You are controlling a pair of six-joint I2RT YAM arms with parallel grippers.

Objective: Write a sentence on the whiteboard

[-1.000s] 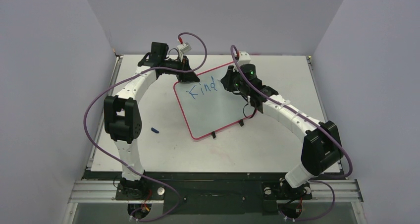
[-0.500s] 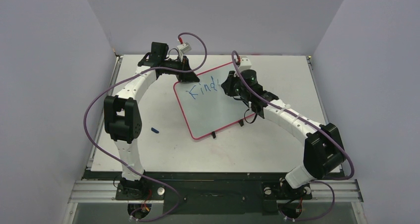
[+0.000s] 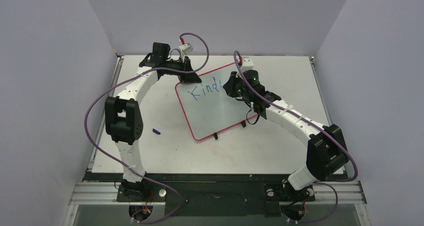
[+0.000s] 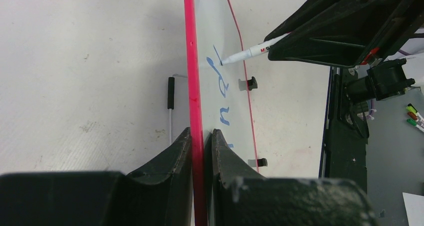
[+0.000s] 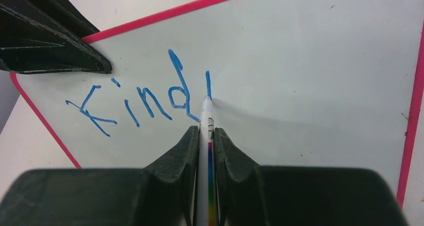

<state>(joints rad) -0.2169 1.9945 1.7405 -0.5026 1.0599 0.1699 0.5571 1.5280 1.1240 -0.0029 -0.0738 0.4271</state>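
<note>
The whiteboard (image 3: 220,111), white with a thin red rim and two black clips on its near edge, lies tilted on the table. The sentence (image 5: 145,98) in blue marker reads "Kind" plus one short upright stroke. My left gripper (image 4: 201,138) is shut on the whiteboard's red rim (image 4: 192,86) at its far left corner (image 3: 189,76). My right gripper (image 5: 206,136) is shut on a white marker (image 5: 206,121), its tip touching the board at the foot of the new stroke. The marker also shows in the left wrist view (image 4: 250,52).
A small blue cap (image 3: 156,131) lies on the table left of the board. A thin black-tipped leg of the board's stand shows behind the board. Purple cables loop above both arms.
The right gripper moved slightly down and right along the board, and a short blue stroke appeared after the "d". The left arm has not moved.
</note>
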